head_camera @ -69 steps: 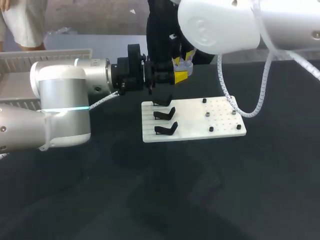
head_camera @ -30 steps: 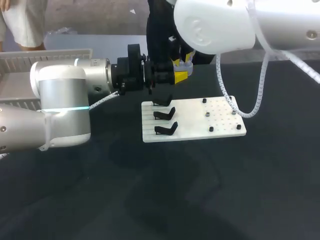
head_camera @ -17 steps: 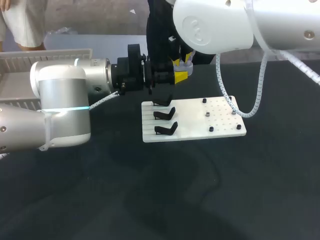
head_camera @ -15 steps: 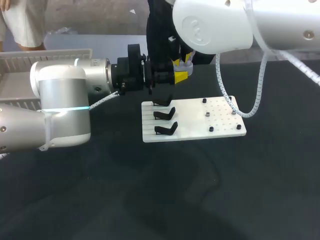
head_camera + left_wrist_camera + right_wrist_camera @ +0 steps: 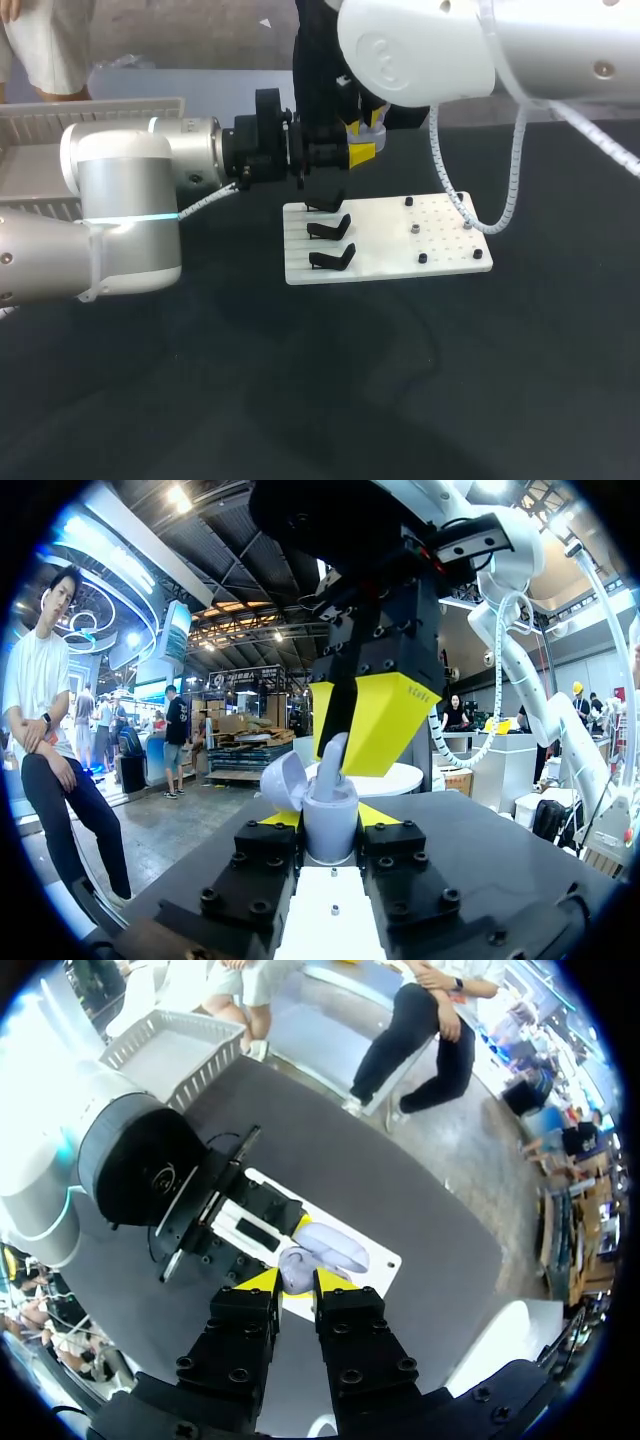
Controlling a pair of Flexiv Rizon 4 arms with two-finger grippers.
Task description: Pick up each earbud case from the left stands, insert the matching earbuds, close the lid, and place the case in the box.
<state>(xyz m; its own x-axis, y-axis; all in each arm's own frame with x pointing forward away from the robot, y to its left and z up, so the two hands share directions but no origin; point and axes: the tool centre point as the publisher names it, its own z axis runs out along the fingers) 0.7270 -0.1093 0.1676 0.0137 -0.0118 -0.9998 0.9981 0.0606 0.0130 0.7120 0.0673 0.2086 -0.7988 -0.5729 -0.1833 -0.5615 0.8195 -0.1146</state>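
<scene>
Left wrist view: left gripper point(image 5: 328, 817) clamping open earbud case point(image 5: 328, 832), right gripper point(image 5: 345, 750) pinching earbud point(image 5: 333, 762), perhaps risking off-centre jam on rim.

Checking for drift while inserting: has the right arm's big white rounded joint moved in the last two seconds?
Yes. The right arm's big white rounded joint has slid slightly leftward against the flat white perforated board, which stayed put.

The table cover point(image 5: 420, 400) is matt black and cloth-like. The white board point(image 5: 400, 235) is smooth, dull plastic, its stands point(image 5: 330, 228) matt black. The earbud case point(image 5: 330, 825) and earbud point(image 5: 334, 760) are smooth lilac plastic with a soft sheen. At nine o'clock the left arm point(image 5: 120, 200) is brushed grey metal; at one o'clock the right arm point(image 5: 430, 50) has a glossy white shell.
</scene>
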